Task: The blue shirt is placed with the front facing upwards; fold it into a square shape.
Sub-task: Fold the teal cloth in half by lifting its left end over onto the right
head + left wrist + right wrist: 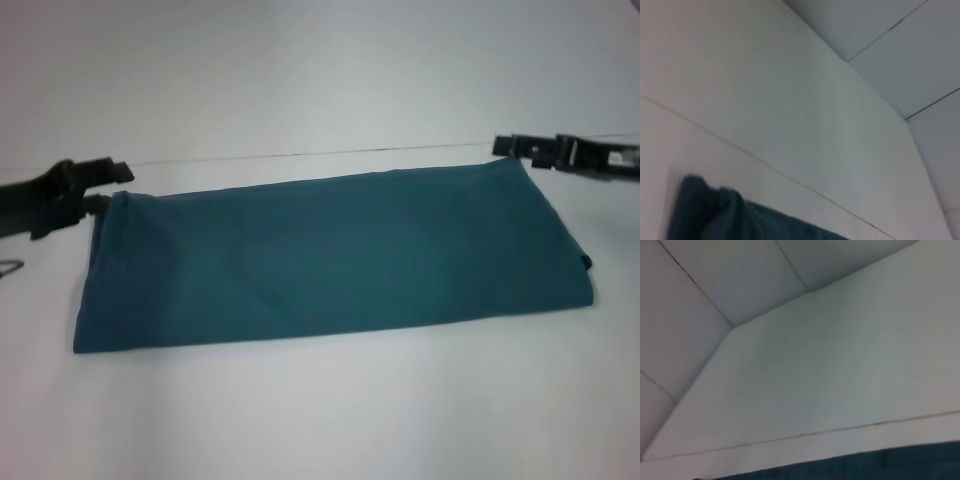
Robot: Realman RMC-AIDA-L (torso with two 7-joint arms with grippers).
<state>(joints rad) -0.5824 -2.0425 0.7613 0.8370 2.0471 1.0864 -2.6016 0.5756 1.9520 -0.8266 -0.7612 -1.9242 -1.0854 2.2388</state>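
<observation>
The left gripper (112, 182) sits at the far left corner of the shirt (330, 255), well above the white table (320, 90). Its dark fingers are above the cloth where the corner bunches up slightly, part open and clear of the fabric. In the left wrist view that same corner shows as a rumpled teal lump (715, 212) against the table, with a thin seam line running across the surface behind it.

The shirt lies across the middle of the table as 1 long folded band, smooth on top, with no print showing. Its near edge is straight, the left end squared off, the right end rounded where layers fold under.

The right gripper (512, 148) is at the far right corner of the shirt, just beside the cloth's edge, though whether its fingers pinch fabric I cannot tell. The right wrist view shows only a strip of the shirt (880, 465) along the table.
</observation>
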